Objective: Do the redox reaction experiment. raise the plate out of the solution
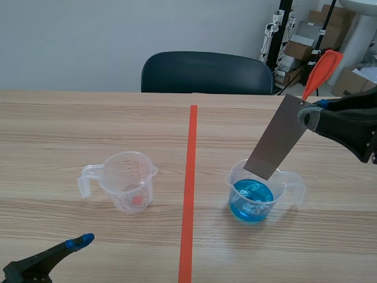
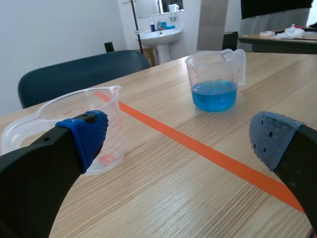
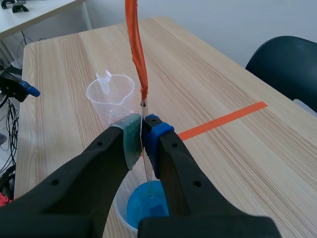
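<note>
Thin grey metal plate [image 1: 277, 138]: probably stiff, light and wet-slick at its lower end, which hangs tilted in the mouth of the measuring beaker [image 1: 234, 187] of blue solution; right gripper [image 3: 143, 136] is pinched on its dry top edge below the orange tag [image 1: 323, 69], judged the sound hold.

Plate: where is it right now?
Scene view, right of the tape line: the plate hangs tilted in the right gripper, its lower end at the mouth of the beaker.
</note>
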Motion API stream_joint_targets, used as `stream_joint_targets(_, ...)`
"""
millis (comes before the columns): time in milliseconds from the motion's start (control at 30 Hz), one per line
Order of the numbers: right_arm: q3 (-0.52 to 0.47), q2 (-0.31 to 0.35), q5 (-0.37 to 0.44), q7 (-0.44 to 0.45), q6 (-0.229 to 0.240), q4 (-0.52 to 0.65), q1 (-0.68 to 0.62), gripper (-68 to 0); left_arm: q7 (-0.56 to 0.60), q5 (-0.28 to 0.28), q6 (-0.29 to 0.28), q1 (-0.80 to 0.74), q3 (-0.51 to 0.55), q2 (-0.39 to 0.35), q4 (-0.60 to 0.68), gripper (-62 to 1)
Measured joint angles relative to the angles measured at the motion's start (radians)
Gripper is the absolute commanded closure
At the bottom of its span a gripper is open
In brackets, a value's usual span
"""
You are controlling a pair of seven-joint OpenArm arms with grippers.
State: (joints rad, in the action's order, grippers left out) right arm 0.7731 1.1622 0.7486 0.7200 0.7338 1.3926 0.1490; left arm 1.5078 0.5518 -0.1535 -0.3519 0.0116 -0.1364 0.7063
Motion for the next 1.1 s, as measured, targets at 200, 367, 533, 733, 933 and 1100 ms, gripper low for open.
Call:
stream_joint_targets(200,0.0,0.047,0.099,-0.083,0.0,0.047,0.0,-0.4,-0.002,-0.037,-0.007,-0.093,0.0,-0.081,0.182,-48.9)
stream_joint_targets(367,0.0,0.098,0.193,-0.155,0.0,0.099,0.0,-0.4,0.0,-0.108,-0.108,-0.179,0.0,-0.197,0.35,-35.0)
stream_joint_targets(533,0.0,0.168,0.274,-0.189,-0.001,0.16,0.0,-0.4,-0.008,-0.124,-0.113,-0.228,0.0,-0.301,0.484,-18.4)
stream_joint_targets(733,0.0,0.242,0.345,-0.217,-0.001,0.221,0.0,-0.4,-0.06,-0.21,-0.229,-0.238,0.0,-0.46,0.615,-6.8)
stream_joint_targets(933,-0.001,0.276,0.416,-0.266,-0.002,0.235,0.002,-0.4,-0.174,-0.224,-0.267,-0.238,0.0,-0.594,0.711,-2.7)
stream_joint_targets(1100,-0.043,0.276,0.461,-0.358,-0.003,0.235,0.002,-0.4,-0.348,-0.348,-0.323,-0.235,0.0,-0.66,0.801,-2.7)
